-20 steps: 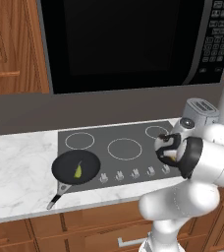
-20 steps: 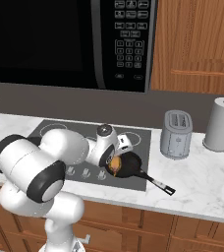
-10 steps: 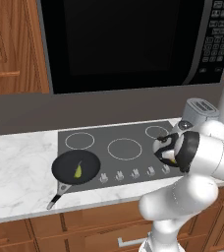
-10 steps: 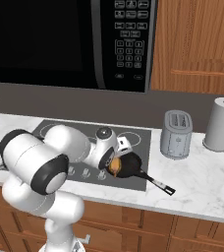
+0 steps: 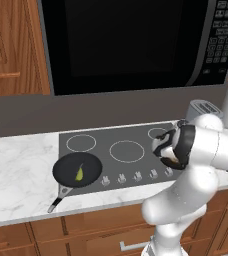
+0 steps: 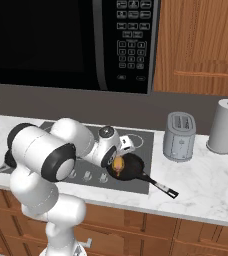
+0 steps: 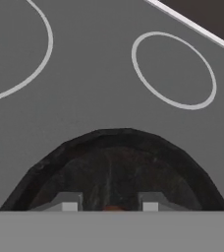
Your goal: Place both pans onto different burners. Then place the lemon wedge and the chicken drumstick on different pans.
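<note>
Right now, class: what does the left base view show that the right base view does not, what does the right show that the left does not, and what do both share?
Left base view: the lemon wedge lying in the left pan.

Right base view: the chicken drumstick over the right pan, at the gripper, and the microwave keypad head-on.

Both: the cooktop, toaster, paper towel roll and white arm.

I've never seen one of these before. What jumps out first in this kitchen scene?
The bulky white robot arm dominates, bent low over the dark cooktop, its end effector holding a golden chicken drumstick over a black pan at the cooktop's right end. Another pan at the left front corner holds a small lemon wedge. A large black microwave hangs above.
</note>
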You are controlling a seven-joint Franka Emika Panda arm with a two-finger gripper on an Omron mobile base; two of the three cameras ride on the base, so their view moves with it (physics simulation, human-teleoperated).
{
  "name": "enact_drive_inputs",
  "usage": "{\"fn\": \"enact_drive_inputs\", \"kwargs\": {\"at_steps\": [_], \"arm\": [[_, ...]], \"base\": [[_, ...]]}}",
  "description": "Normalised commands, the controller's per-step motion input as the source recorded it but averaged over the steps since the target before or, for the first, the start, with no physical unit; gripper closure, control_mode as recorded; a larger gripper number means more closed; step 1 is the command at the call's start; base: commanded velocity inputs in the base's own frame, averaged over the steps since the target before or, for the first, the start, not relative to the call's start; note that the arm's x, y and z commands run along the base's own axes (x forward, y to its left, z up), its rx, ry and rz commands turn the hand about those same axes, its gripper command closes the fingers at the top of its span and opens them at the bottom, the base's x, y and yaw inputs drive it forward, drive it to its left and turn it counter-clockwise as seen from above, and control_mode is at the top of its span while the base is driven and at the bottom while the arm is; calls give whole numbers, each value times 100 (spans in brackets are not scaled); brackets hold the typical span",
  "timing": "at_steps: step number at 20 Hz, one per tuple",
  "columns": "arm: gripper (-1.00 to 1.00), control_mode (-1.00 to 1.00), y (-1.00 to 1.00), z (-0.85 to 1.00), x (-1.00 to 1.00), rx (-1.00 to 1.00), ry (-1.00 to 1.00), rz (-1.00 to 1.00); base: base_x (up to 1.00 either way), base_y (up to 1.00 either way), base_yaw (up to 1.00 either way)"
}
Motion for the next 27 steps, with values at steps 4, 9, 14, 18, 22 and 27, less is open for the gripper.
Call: {"fn": "enact_drive_inputs", "kwargs": {"at_steps": [4, 9, 14, 18, 22, 27], "arm": [[100, -100, -8, -5, 26, 0, 0, 0], [100, -100, -18, -21, 10, 0, 0, 0], [100, -100, -20, -27, 6, 0, 0, 0], [100, -100, -18, -16, 15, 0, 0, 0], [100, -100, -14, -15, 14, 0, 0, 0], [-100, -100, -1, -7, 12, 0, 0, 0]], "base": [[0, 0, 0], [0, 0, 0], [0, 0, 0], [0, 0, 0], [0, 0, 0], [0, 0, 0]]}}
